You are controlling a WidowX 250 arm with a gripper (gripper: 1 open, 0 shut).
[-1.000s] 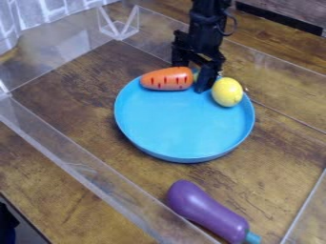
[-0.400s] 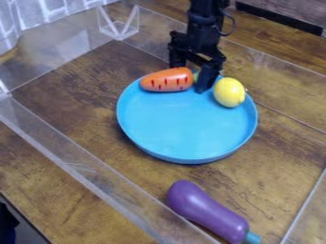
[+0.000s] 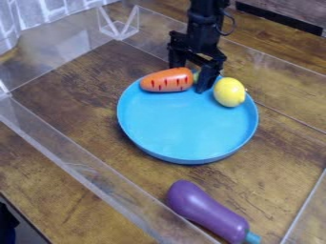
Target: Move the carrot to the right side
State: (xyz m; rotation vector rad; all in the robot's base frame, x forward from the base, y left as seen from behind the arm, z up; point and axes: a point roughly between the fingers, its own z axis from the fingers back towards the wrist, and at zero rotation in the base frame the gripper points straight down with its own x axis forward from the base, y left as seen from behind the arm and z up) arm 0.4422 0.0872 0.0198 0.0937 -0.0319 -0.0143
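The carrot [image 3: 169, 81], orange-red with thin dark cross lines, lies on its side on the far left rim of the round blue plate [image 3: 186, 125]. A yellow lemon [image 3: 228, 91] sits on the plate's far right rim. My black gripper [image 3: 201, 71] points straight down at the plate's far edge, between the carrot's thick end and the lemon. Its jaws stand open and hold nothing. One finger [image 3: 208, 78] reaches down right beside the carrot's end; whether it touches is unclear.
A purple eggplant [image 3: 208, 212] lies on the wooden table near the front edge. Clear plastic walls [image 3: 57, 143] run along the left and front. A clear container [image 3: 120, 19] stands at the back left.
The plate and lemon have shifted very slightly to the right since a second ago. The gripper has stayed in place, rolling a little about its vertical axis.
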